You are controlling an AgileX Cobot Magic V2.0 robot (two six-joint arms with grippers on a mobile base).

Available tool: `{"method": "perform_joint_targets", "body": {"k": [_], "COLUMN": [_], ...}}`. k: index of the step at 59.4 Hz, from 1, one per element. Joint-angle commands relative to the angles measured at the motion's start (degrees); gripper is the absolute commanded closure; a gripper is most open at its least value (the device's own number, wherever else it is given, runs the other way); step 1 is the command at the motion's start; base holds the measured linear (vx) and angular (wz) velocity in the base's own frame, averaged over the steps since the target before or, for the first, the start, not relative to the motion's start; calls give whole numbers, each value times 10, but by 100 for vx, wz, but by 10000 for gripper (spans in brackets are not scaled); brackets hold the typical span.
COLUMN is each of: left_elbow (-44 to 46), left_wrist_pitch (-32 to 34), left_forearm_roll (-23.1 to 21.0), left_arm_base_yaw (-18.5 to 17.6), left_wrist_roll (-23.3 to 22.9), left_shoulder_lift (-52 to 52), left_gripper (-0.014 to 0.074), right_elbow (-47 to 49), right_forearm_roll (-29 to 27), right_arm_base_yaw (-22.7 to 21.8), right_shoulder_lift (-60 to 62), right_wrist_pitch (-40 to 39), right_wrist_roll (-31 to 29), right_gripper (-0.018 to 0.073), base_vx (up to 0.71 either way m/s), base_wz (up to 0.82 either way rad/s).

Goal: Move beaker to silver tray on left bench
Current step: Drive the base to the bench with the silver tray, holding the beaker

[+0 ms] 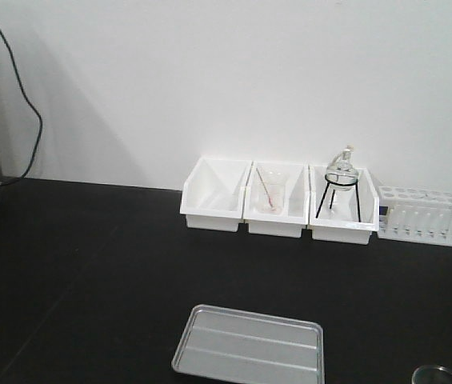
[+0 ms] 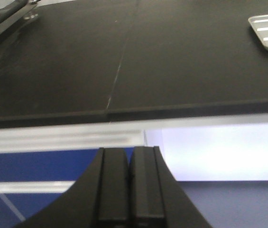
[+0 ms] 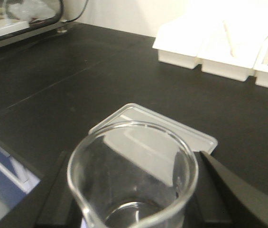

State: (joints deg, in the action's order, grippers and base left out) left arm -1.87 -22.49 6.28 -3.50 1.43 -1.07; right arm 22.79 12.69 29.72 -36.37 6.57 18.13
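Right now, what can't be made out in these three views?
Small clear glass beaker: base cut off by the right wrist view's bottom edge; front view shows only a rim sliver.
Flat grey-silver metal tray: near part obscured by the beaker, right wrist view.
White test-tube rack: contents too small, front view.

Plain white wall behind the black bench; blue cupboard doors under its pale edge.

Left gripper: black fingers pressed flat together, jaws closed. Right gripper: fingers set either side of the beaker, clasping it upright.
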Motion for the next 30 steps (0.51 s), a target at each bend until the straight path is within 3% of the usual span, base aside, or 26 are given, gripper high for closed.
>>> {"method": "perform_joint_targets", "body": {"k": [1, 30], "left_elbow": [-11, -11], "left_wrist_pitch": [47, 47], "left_forearm_roll": [-2, -2], "left_arm_base_yaw": [-2, -2], "left_wrist_roll": [-1, -1], "left_shoulder_lift": [-4, -4], "left_gripper": [595, 595], "right_elbow": [18, 18], "right_forearm_roll": [2, 2], "right_arm_base_yaw": [-1, -1], "right_shoulder_lift": [1, 1], "right_wrist_pitch": [-44, -44], "right_wrist_roll": [-4, -4], "right_gripper": [570, 570], "base_vx": [35, 28], "base_wz": [-28, -37]}}
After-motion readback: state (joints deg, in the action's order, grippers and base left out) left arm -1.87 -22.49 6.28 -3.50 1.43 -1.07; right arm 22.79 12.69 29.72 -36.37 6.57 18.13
